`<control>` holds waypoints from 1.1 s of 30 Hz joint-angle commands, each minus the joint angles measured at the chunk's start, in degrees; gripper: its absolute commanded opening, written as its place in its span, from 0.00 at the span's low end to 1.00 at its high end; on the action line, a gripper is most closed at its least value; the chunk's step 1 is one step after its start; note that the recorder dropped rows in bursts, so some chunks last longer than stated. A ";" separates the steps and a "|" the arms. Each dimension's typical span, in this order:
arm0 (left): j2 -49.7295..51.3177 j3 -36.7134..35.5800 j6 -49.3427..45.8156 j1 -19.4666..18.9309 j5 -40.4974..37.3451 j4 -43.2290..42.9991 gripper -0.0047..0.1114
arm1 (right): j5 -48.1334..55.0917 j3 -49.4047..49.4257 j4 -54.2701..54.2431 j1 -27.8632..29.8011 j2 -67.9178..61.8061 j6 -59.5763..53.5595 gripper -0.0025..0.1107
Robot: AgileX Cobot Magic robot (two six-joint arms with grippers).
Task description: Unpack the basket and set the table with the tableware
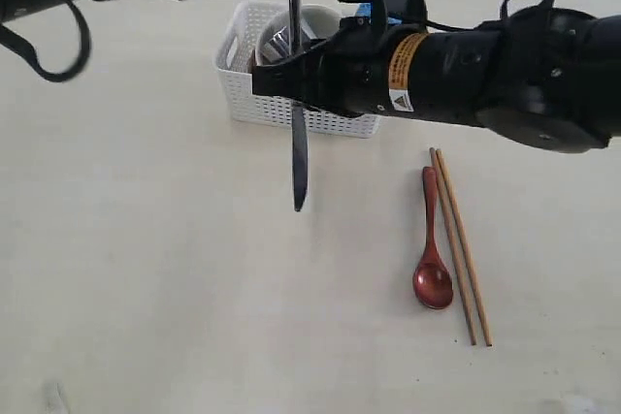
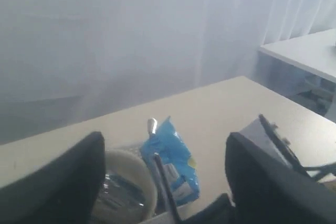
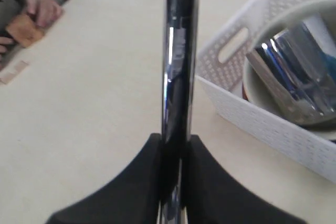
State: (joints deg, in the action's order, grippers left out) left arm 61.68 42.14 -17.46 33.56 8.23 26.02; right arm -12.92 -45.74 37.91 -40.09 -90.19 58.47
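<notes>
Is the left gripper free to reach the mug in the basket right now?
Probably yes: the left gripper is open and faces the mug, which sits uncovered in the bowl. The right gripper, shut on the knife, crowds the basket's front, so clearance looks tight.

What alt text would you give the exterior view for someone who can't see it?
A black robot arm's right end effector grips a slim steel knife hanging upright over the pale beige table, in front of a white perforated plastic basket. A red-brown spoon and a pair of wooden chopsticks lie side by side at right.
</notes>
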 commanded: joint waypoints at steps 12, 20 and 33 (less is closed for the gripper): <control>-6.06 0.10 -0.81 -36.49 -19.34 0.24 0.58 | 37.56 -21.30 -35.42 -12.99 -15.03 -9.55 0.02; -6.06 0.10 -0.81 -36.49 -20.49 0.28 0.58 | 41.62 -25.41 -44.75 -13.21 -24.54 -15.21 0.02; -6.06 0.10 -0.81 -36.49 -20.62 0.28 0.58 | 41.06 -25.41 -45.46 -13.21 -27.72 -14.77 0.02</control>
State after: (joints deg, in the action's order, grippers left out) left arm 56.00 42.14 -18.52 -2.83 -12.40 26.14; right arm 28.54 -70.84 -7.44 -53.24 -117.25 43.53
